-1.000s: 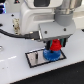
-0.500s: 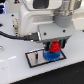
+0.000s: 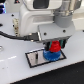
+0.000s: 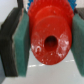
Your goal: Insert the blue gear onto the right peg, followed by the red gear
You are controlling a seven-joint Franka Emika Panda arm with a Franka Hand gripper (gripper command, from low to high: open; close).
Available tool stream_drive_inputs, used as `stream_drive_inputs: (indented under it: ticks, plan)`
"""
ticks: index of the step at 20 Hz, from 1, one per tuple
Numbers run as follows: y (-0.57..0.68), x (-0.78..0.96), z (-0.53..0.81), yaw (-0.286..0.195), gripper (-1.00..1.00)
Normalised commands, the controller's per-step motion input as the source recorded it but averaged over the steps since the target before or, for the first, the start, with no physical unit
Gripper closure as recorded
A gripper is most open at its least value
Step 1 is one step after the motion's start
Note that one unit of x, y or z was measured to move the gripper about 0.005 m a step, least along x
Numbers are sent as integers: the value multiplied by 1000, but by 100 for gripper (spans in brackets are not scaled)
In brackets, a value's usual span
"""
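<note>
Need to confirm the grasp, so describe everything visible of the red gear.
The red gear is a bright-red, plastic-looking disc with a toothed edge and a raised hub around a dark centre hole. The claw clamps it between teal pads on opposite sides. In the exterior view it sits level just above the blue gear, over the black-framed plate; contact between gears is unclear.

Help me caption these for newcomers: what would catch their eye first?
The red gear, clamped between the gripper's teal pads, fills the wrist view. In the exterior view it hangs just above the blue gear, which sits on the black-framed plate on the white table.
</note>
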Motion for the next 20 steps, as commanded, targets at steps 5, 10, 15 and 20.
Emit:
stream_drive_inputs:
  ticks: [5, 10, 15, 20]
  plan:
    - [-131, 233, 1, 0, 100]
    - [-112, 140, 76, 0, 100]
    - [-37, 214, 393, 0, 100]
    - [-56, 188, 13, 0, 100]
